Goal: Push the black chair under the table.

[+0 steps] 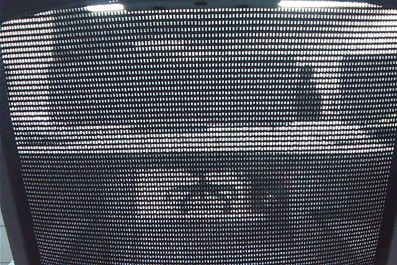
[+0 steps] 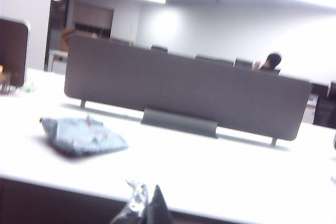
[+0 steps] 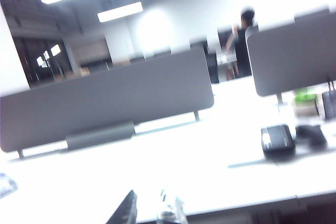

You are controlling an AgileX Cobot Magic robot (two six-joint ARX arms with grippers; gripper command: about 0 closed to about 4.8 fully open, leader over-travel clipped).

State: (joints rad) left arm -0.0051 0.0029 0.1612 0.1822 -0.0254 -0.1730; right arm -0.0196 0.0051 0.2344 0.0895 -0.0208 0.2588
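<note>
Black chair (image 1: 198, 141): mesh back filling the exterior view, pressed close to the camera, hiding both arms. Left gripper (image 2: 142, 208): raised at the table's (image 2: 210, 177) near edge, fingertips close together, nothing visibly held; gripper closed and empty. Grey pouch (image 2: 81, 136), grey divider (image 2: 184, 90). Right gripper (image 3: 152, 211): likewise at the edge, tips apart, apparently empty. Black device (image 3: 277, 139).
</note>
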